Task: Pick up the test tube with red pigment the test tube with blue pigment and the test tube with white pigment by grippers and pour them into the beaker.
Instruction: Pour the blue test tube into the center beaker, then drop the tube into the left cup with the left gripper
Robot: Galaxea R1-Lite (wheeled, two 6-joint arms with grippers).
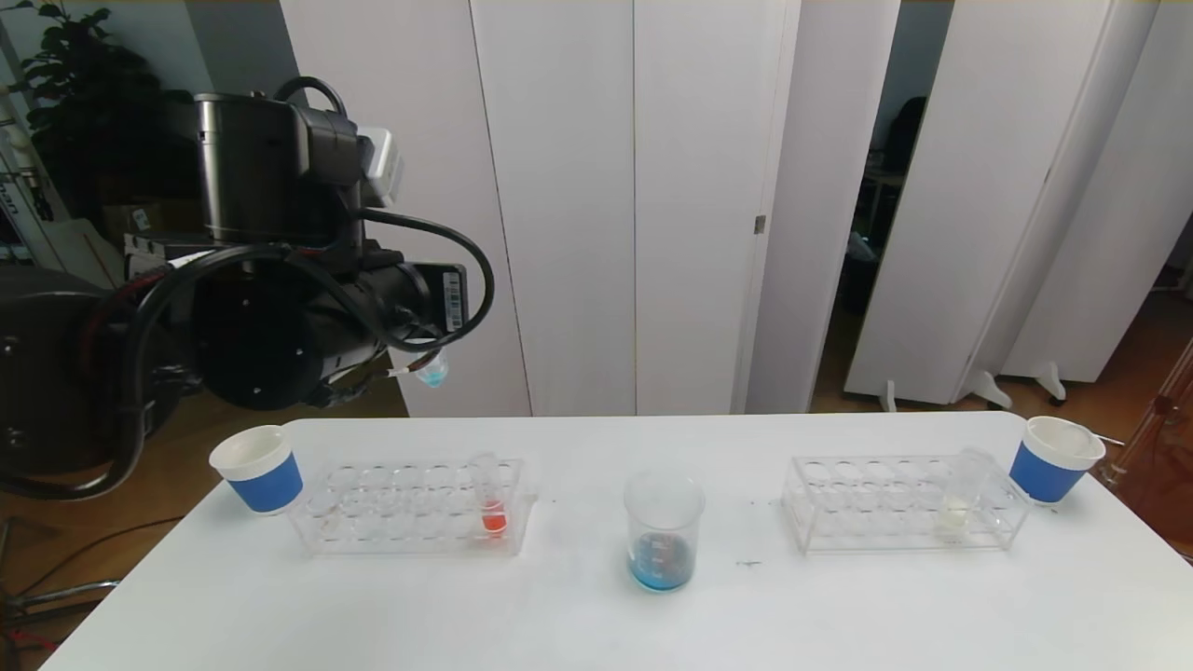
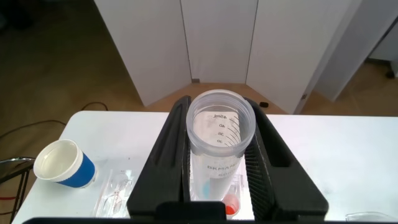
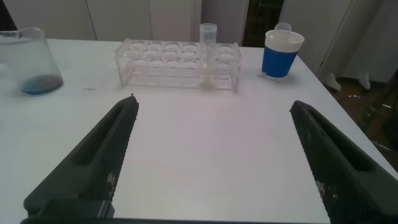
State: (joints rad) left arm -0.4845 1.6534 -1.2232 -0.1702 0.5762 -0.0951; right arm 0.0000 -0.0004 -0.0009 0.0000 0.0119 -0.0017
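My left gripper [image 2: 217,106] is raised high over the left rack [image 1: 410,508], shut on the test tube with blue pigment [image 2: 221,134]. This tube looks almost empty; a trace of blue shows at its tip [image 1: 433,373]. The beaker [image 1: 663,529] stands at the table's centre with blue liquid at its bottom. The test tube with red pigment [image 1: 491,503] stands in the left rack, below my left gripper [image 1: 424,359]. The test tube with white pigment [image 1: 960,499] stands in the right rack [image 1: 895,503]. My right gripper [image 3: 213,102] hovers open over bare table, short of that rack, with nothing between its fingers.
A blue-and-white paper cup [image 1: 260,469] sits at the table's far left corner, another paper cup [image 1: 1055,458] at the far right. White panels and doors stand behind the table. The right wrist view shows the beaker [image 3: 31,62] off to one side.
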